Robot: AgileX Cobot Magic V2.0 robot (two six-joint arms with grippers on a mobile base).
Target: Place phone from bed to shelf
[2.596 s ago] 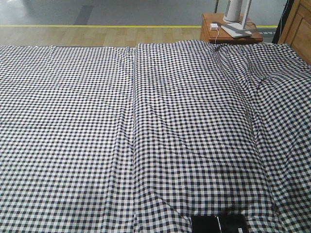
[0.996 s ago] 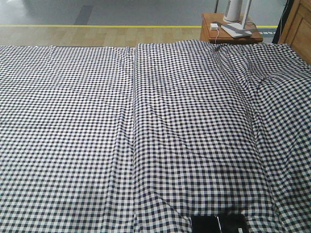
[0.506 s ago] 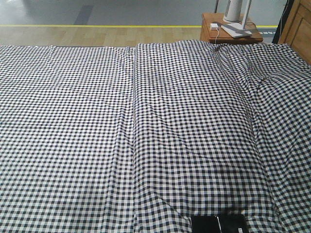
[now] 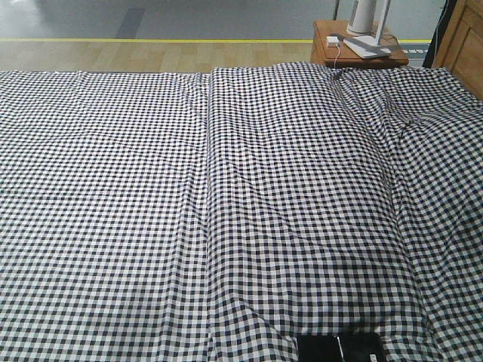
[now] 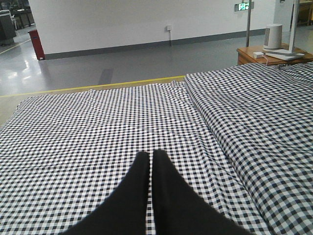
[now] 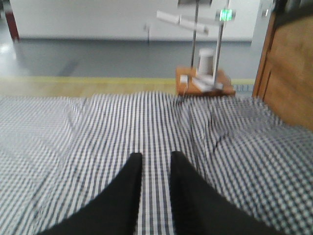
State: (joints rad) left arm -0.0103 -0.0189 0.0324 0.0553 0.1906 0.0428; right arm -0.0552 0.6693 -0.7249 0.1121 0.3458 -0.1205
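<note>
Left wrist view: left gripper (image 5: 149, 154) pinched closed, empty, pointing level with the bed (image 5: 88, 127) beneath; right gripper (image 6: 155, 156) slightly parted.

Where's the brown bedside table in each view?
Front: bedside table at top right, past the far edge of the bed.
Left wrist: upper right edge.
Right wrist: upper middle, right of centre, blurred.
Shared landmark: yellow floor line beyond the bed.
</note>
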